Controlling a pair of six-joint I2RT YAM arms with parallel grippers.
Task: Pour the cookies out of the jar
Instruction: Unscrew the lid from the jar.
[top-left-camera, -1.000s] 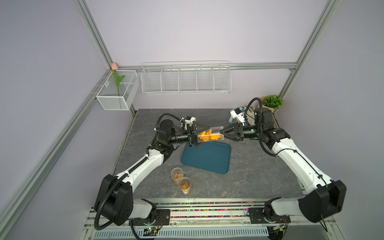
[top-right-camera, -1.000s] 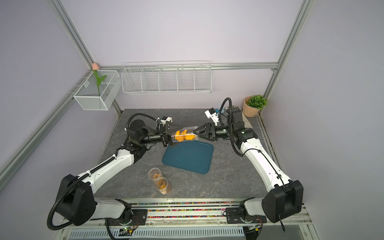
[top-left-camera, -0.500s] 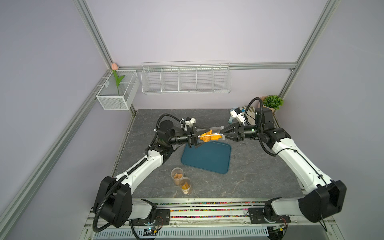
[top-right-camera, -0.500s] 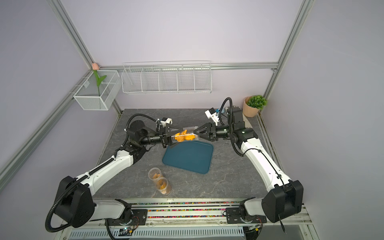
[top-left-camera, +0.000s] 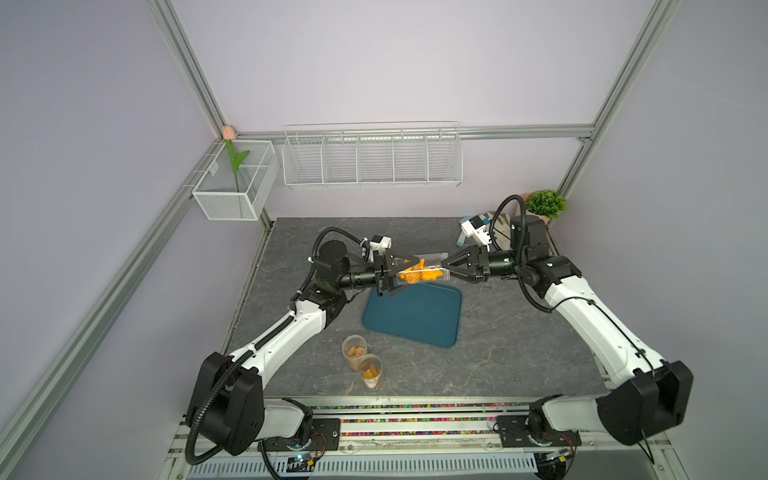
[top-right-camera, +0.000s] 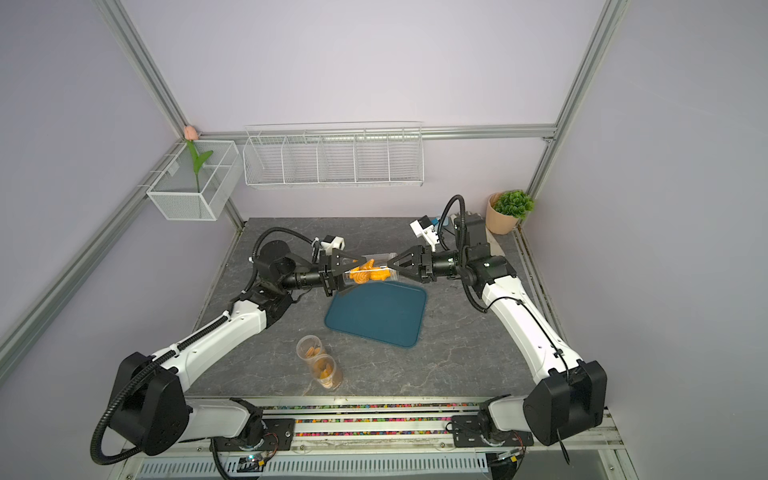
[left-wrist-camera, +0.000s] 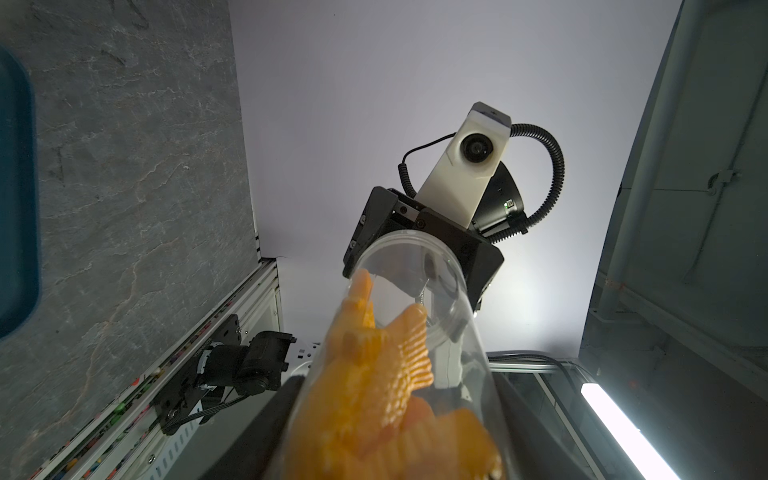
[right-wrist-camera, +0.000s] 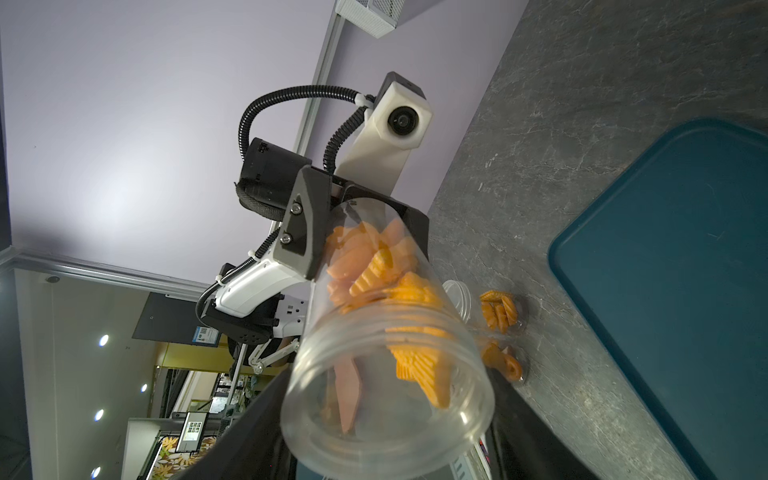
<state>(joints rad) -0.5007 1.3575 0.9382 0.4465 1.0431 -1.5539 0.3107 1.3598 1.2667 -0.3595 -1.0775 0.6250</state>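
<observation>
The left gripper (top-left-camera: 400, 276) is clamped on the base end of the clear jar (top-left-camera: 435, 266), holding it level above the far edge of the teal tray (top-left-camera: 415, 322), likely so its orange cookies (top-left-camera: 415, 275) fall there, while the right gripper (top-left-camera: 445, 269) flanks the mouth, grip impossible to tell.

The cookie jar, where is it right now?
In both top views the jar lies sideways in the air, about over the far edge of the teal tray, its base gripped by the left end effector, its mouth at the right end effector.
</observation>
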